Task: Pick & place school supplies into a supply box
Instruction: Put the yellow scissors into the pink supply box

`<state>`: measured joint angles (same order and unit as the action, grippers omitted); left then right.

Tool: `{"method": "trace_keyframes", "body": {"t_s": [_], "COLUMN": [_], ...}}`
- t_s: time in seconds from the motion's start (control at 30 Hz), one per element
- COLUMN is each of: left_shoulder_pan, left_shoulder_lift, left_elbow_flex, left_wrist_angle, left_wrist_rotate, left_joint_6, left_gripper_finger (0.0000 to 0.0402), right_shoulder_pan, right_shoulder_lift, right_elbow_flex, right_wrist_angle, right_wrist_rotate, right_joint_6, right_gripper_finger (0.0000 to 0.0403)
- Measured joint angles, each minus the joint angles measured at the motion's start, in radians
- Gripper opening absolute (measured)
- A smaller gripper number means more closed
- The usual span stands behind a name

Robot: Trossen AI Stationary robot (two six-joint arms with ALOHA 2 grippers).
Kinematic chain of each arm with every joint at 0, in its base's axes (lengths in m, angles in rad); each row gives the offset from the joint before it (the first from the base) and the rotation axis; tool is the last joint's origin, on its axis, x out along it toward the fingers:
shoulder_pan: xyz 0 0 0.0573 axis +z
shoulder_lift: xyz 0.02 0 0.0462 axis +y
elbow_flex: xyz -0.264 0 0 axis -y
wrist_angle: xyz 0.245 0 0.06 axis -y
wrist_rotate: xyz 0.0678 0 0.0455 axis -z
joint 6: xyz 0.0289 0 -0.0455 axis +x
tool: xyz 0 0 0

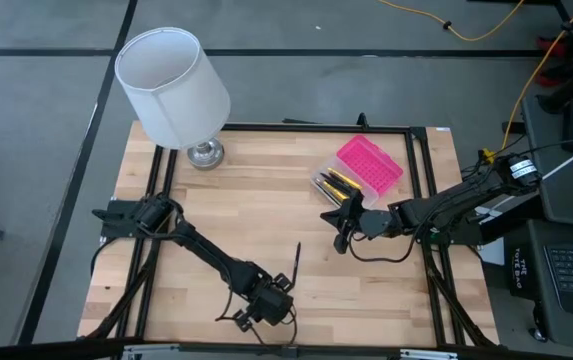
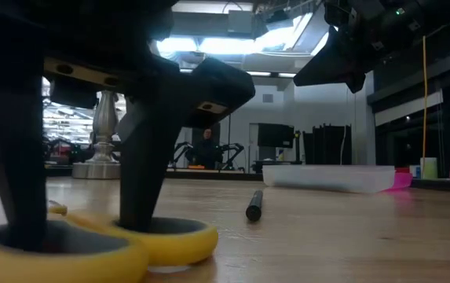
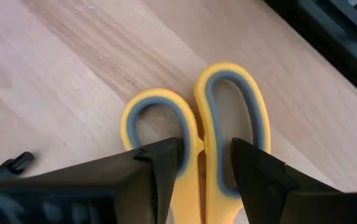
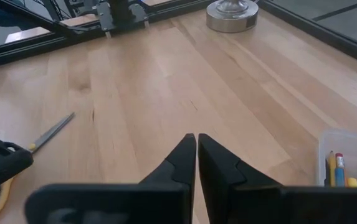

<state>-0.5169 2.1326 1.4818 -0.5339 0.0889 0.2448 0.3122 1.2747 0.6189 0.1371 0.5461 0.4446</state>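
The yellow-handled scissors (image 3: 215, 118) lie flat on the wooden table near its near edge, their blades (image 4: 50, 134) pointing toward the far side. My left gripper (image 3: 206, 171) stands open over the handles, pointing down, with one finger in each loop (image 2: 170, 236). The supply box (image 1: 334, 183) sits at the far right. Its clear base holds pens, and its pink lid (image 1: 369, 165) lies open beside it. My right gripper (image 1: 341, 240) hangs shut above the table just in front of the box, holding nothing. My left gripper comes from above, pointing steeply down. One finger (image 3: 162, 168) stands inside one handle loop and the other finger (image 3: 256, 177) inside the other, so the loops' two inner bars (image 3: 197, 149) lie between them. Whether the fingers touch the handles, I cannot tell.
A lamp with a white shade (image 1: 171, 85) and a silver foot (image 1: 204, 153) stands at the table's far left. A black frame rail (image 1: 421, 200) runs along the table's edges. A black pen lies on the wood between the scissors and the box. A person (image 2: 206, 145) shows far off in the room.
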Motion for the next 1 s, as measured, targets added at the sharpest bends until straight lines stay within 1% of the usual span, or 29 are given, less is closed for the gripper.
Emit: {"method": "trace_keyframes", "body": {"t_s": [0.1,0.23,0.5,0.6,0.8,1.0], "left_shoulder_pan": [0.002,0.003,0.004,0.004,0.005,0.005], "left_shoulder_lift": [0.000,0.008,0.034,0.034,0.034,0.036], "left_elbow_flex": [0.000,0.000,0.001,0.001,0.001,0.024], "left_wrist_angle": [0.000,0.009,0.000,0.000,0.000,-0.010], "left_wrist_rotate": [-0.004,-0.006,-0.008,-0.008,-0.010,-0.011], "left_joint_6": [-0.003,-0.057,-0.059,-0.058,-0.060,-0.068], "left_gripper_finger": [0.0143,0.0143,0.0141,0.0128,0.0067,0.0067], "right_shoulder_pan": [0.000,0.000,0.000,0.002,0.016,0.019], "right_shoulder_lift": [0.000,0.000,0.000,0.000,0.000,0.000], "right_elbow_flex": [0.000,0.000,0.000,0.000,0.000,0.000], "right_wrist_angle": [0.000,0.000,0.000,-0.001,-0.004,-0.004], "right_wrist_rotate": [0.000,0.000,0.000,0.000,0.000,0.002], "right_joint_6": [0.000,0.003,0.024,0.022,0.018,0.007], "right_gripper_finger": [0.0023,0.0023,0.0023,0.0023,0.0023,0.0023]}}
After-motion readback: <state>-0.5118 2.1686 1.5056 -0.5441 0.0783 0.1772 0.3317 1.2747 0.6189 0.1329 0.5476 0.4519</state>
